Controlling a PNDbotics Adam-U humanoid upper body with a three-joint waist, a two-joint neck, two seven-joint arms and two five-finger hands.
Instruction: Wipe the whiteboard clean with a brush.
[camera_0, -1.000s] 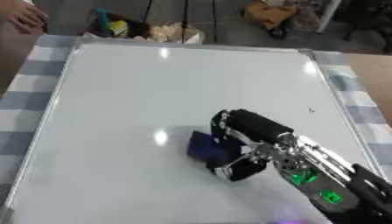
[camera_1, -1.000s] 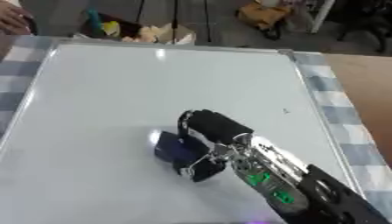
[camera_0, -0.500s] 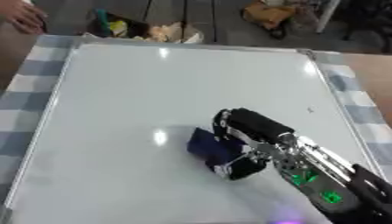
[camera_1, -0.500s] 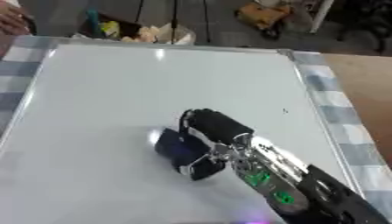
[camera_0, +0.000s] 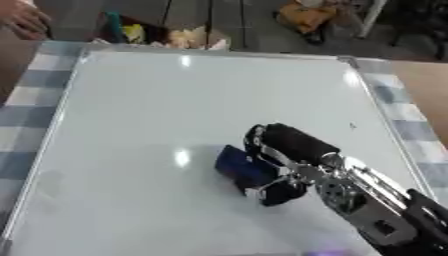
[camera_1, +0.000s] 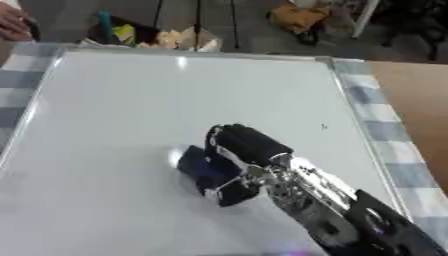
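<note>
Your right hand reaches in from the lower right, fingers curled around a dark blue brush pressed on the whiteboard, just right of its centre. A small dark mark sits near the right edge.

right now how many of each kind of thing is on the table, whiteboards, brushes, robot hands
whiteboard: 1
dark blue brush: 1, lying on the board in the hand's grasp
right hand: 1, fingers curled round the brush
small dark mark on the board: 1
total: 4
</note>
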